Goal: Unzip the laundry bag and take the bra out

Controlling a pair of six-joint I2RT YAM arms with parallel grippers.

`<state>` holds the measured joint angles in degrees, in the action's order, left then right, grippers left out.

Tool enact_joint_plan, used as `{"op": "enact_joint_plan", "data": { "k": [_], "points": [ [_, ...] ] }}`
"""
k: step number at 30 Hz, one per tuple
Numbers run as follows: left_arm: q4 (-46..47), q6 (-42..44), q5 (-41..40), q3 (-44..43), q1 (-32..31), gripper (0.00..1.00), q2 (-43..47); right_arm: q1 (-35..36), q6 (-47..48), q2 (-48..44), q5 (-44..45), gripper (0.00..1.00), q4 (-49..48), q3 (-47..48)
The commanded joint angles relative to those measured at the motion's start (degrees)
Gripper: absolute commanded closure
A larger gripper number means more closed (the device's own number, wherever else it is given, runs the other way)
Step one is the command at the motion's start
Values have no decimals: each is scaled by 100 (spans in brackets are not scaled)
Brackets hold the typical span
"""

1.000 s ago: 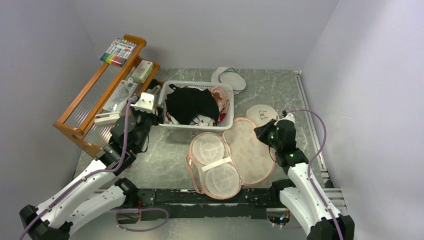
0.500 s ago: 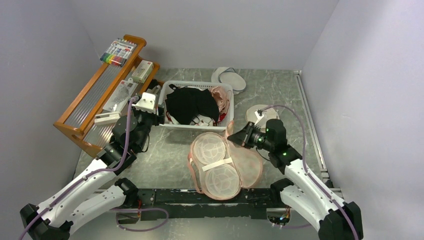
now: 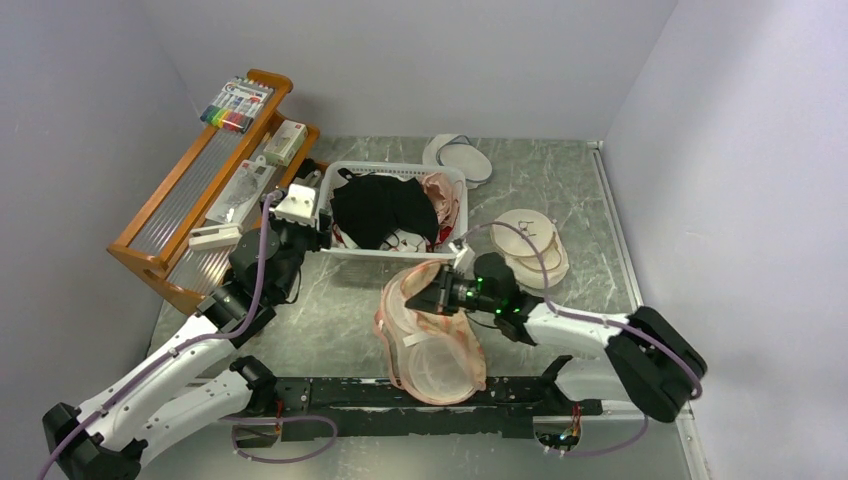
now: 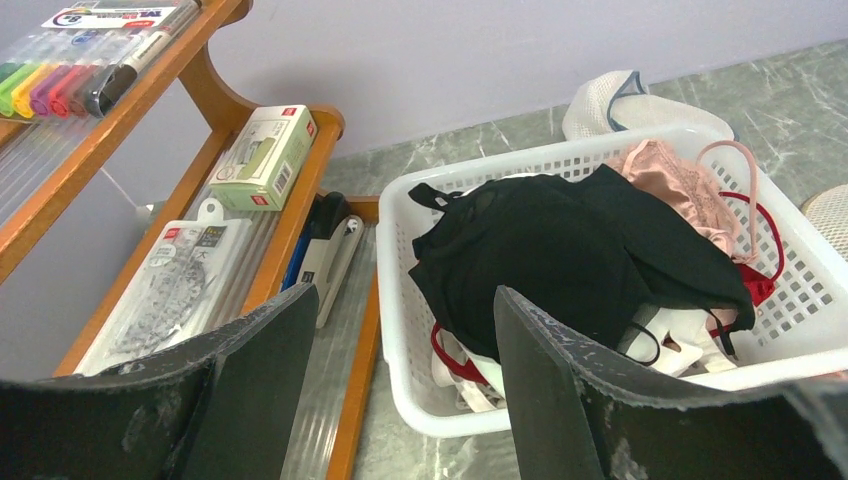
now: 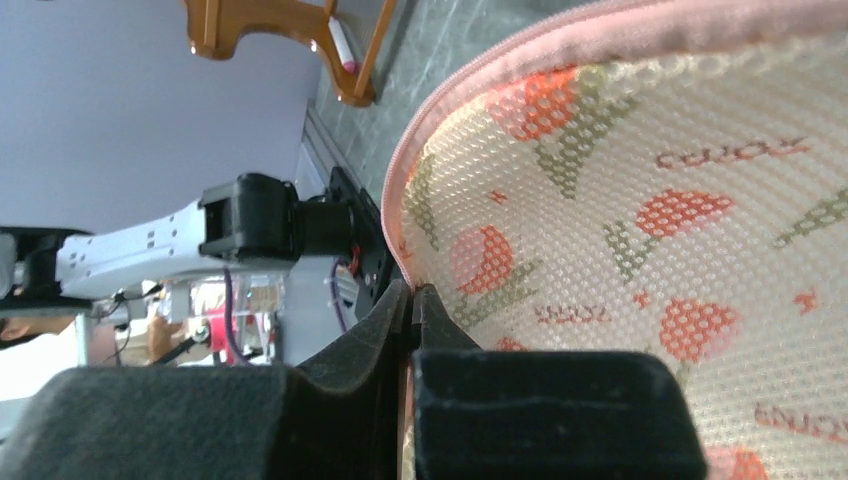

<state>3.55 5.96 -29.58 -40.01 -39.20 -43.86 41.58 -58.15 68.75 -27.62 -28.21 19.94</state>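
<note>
**Left fingers** (image 4: 250, 380): apart, with nothing between them.
- Straight ahead stands a white basket (image 4: 400, 330).
- The bra (image 4: 560, 250) is black and lies heaped on top of the basket's contents, just past the fingertips.
- A pink garment (image 4: 670, 175) and red straps sit beyond the bra, to the fingers' right.

**To the left of these fingers:** a wooden rack (image 4: 215, 85).
- It carries a marker set (image 4: 90, 75), a green-and-white box (image 4: 265, 155) and a blister pack (image 4: 170, 290).

**Right fingers** (image 5: 550, 400): pressed together and clamped on the pink-trimmed edge of the laundry bag (image 5: 650, 200).
- The flower-printed mesh flap rises above and to the right of the fingertips, blocking most of that wrist view.
- From the top camera the flap is drawn across the bag's pale lined half, partly covering it.
- The bag rests on the surface (image 3: 560, 180), with the basket just beyond it.

**Behind the right fingers:** a stack of white round pouches (image 3: 530, 240). One more white pouch (image 3: 458, 155) lies beyond the basket.
</note>
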Motion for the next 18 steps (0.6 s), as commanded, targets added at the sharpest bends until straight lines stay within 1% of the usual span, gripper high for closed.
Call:
{"op": "enact_joint_plan", "data": {
  "k": [1,3,6,11,14,18],
  "points": [
    [23,-33,1,-192,45,24,13,689,-142,518,1564,100,-812,414],
    [39,-26,-9,-175,49,24,24,920,-215,705,2211,100,-680,515],
    [48,-20,-6,-168,45,24,20,1170,-417,914,2924,100,-537,597],
    [38,-16,41,-192,45,24,27,1574,-406,1313,3808,100,-358,785],
    [43,-1,15,-185,44,24,41,1703,-432,1758,3949,100,-303,878],
    [53,11,7,-181,45,24,61,1811,-401,2340,3578,100,-666,905]
  ]
}}
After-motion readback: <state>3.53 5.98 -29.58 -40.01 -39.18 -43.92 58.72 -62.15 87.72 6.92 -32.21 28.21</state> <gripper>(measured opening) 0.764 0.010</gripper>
